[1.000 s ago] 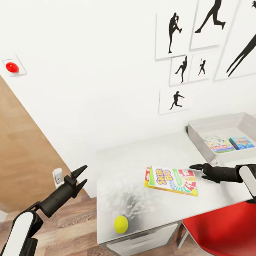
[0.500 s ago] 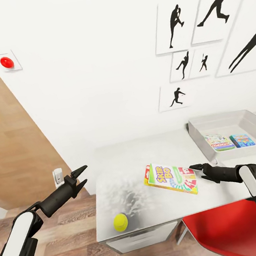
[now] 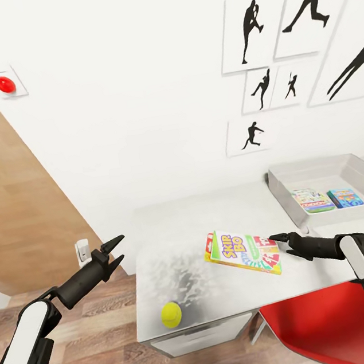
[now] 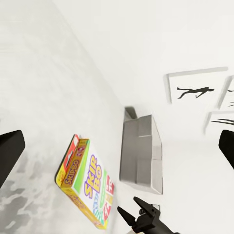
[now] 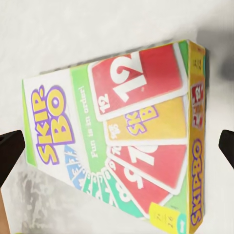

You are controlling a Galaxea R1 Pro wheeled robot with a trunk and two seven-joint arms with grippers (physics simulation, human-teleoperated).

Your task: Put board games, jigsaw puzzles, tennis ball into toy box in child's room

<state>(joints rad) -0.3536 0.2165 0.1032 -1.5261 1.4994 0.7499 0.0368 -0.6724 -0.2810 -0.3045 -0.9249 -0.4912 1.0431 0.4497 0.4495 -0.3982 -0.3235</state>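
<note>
- A pale grey-white table point(image 3: 183, 228) is seen set against a white wall point(image 3: 135, 96); every place below is given from this table
- On the wall above the table's far right part, black silhouette baseball-player pictures point(image 3: 250, 30) are hung; a red round button point(image 3: 4, 85) is fixed on the wall well beyond the table's left end
- Wood-plank floor point(image 3: 102, 355) is shown off the table's left end, and a red chair seat point(image 3: 323, 324) below its near edge
- The Skip-Bo board game point(image 3: 242, 252) lies flat at the table's middle
- The tennis ball point(image 3: 171, 315) rests near the table's front left corner
- The toy box point(image 3: 319, 169) stands on the table's right end; a Monopoly box point(image 3: 313, 200) and a blue box point(image 3: 345, 198) lie inside
- The right gripper point(image 3: 278, 243) is held with jaws parted, just beside the Skip-Bo board game's right edge
- The left gripper point(image 3: 117, 250) is held parted, off the table's left end
</note>
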